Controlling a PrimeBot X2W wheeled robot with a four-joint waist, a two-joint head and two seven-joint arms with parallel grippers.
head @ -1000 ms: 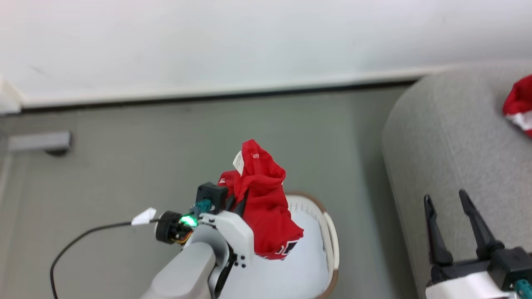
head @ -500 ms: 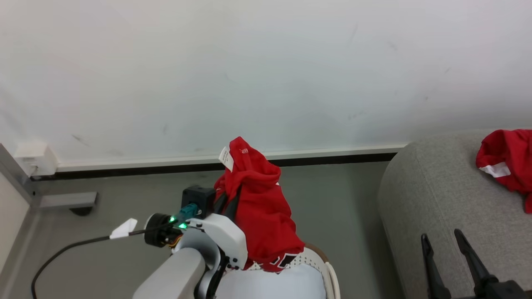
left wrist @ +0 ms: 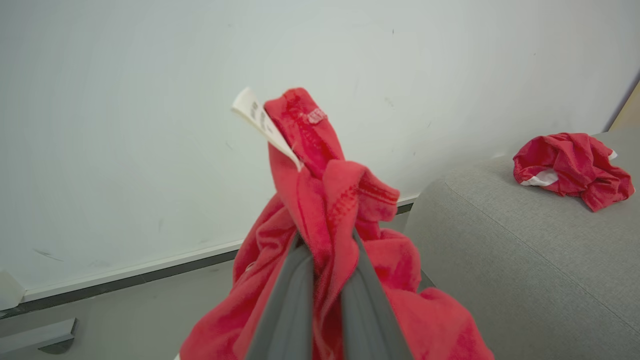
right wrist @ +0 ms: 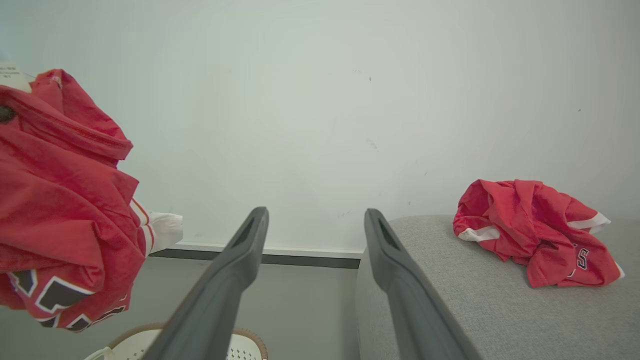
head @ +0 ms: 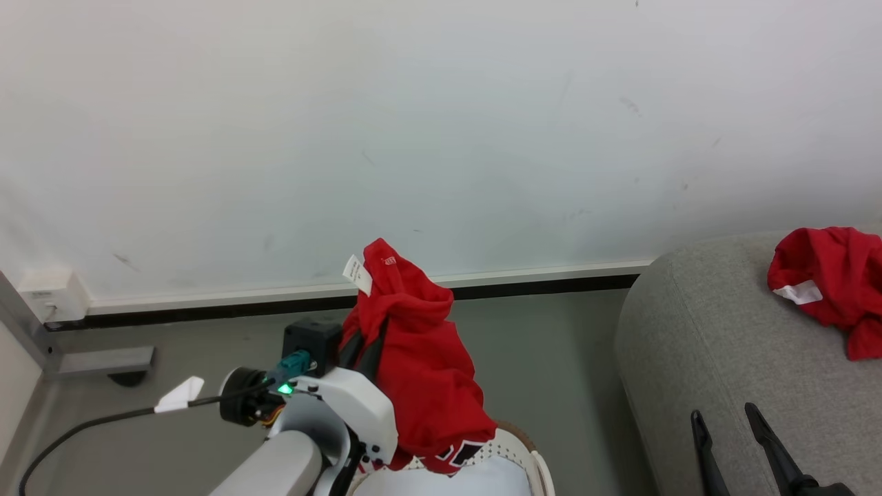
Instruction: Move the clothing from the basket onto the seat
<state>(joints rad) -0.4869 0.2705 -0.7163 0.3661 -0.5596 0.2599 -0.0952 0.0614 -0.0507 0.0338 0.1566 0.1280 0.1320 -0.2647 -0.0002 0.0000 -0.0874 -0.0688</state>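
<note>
White wall [head: 441,138] backs the work. Our left hand [head: 365,348] grips one red garment [head: 420,372], which hangs above the basket [head: 529,451] at 6 o'clock. Our right hand [head: 723,413] stands open, empty. At 3 o'clock the seat [head: 716,344] carries another garment [head: 823,289]. We judge this carry and release remains; basket contents are hidden.

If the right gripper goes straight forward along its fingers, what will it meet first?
Probably the white wall: the open right gripper points at it, with nothing showing between. The end of the seat lies close beside that line, so it might brush it; depth is unclear.
</note>
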